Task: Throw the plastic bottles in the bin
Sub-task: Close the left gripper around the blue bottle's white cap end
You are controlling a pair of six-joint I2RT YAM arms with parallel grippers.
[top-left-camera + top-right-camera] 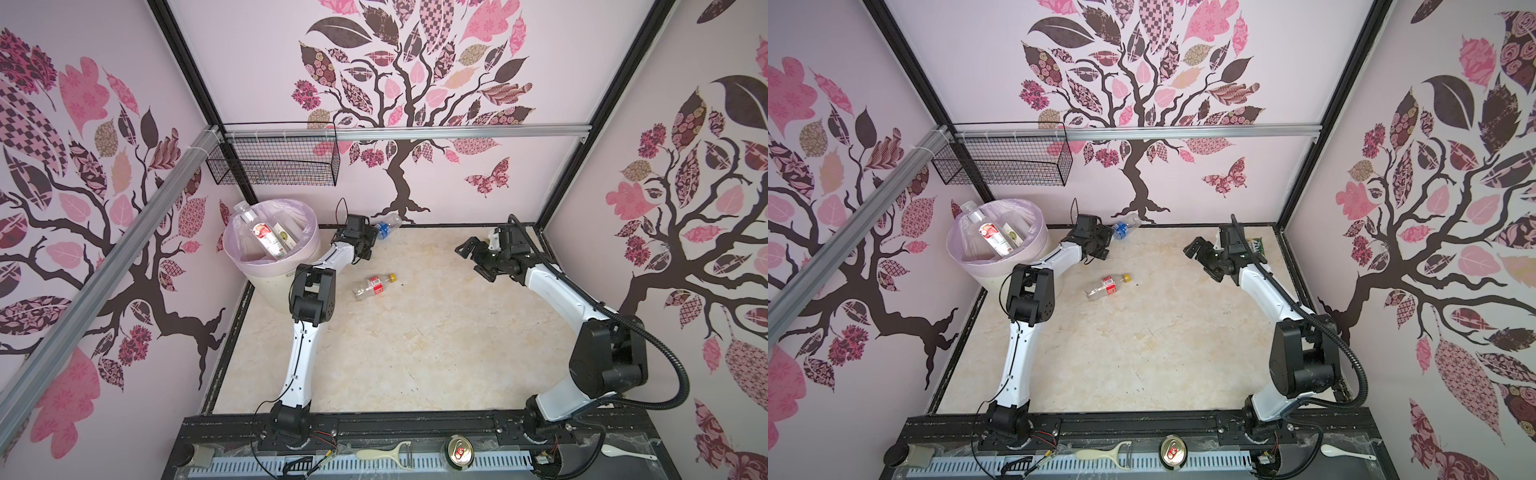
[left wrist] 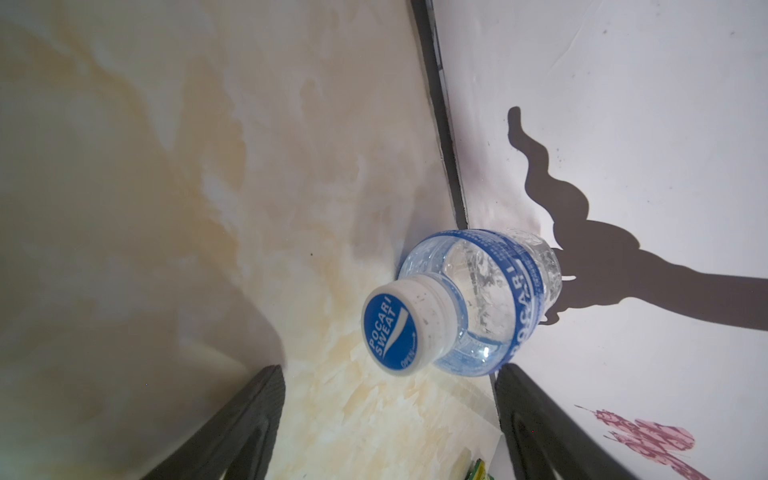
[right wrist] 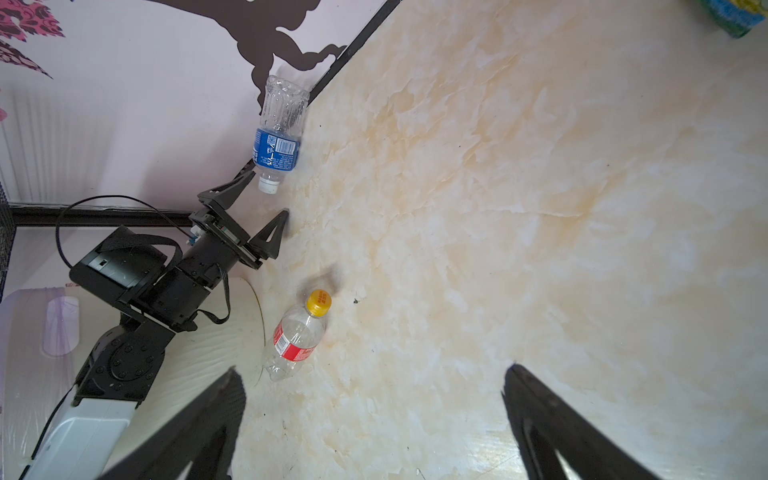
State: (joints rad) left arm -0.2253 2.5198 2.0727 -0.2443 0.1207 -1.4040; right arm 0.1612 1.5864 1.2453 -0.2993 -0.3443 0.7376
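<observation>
L claw (image 1: 371,244) is open wide w/ nothing in it. It sits low at the back of the table (image 1: 415,353), just right of the bin (image 1: 270,282), aimed at the blue bottle (image 1: 385,227). In L wrist view its fingers (image 2: 237,428) stand either side of the bottle's white-blue cap, tips abt level w/ it. One side shows a plain gap; the other finger is v close to the bottle's shoulder, touching or not can't tell. No squeeze on it.

Blue bottle (image 3: 278,137) lies on its side along the back edge, against the wall, cap toward L claw (image 3: 268,194).

Red bottle (image 1: 374,285), clear w/ red label + yellow cap, lies on its side mid-table, apart from both claws and near the bin's foot; same in both top views (image 1: 1108,286).

In the bin a big bottle (image 1: 266,237) w/ red label leans neck-up past the rim, w/ a 2nd bottle (image 1: 284,232) beside it.

R claw (image 1: 471,260) is fully open + empty, hanging above the table's right-back part, well apart from both loose bottles; R wrist view (image 3: 372,370) shows only bare table between its fingers.

Snack pkt (image 1: 1256,245) lies behind the R arm by the back-right corner. Can (image 1: 459,451) and peeler (image 1: 382,453) sit on the front rail
</observation>
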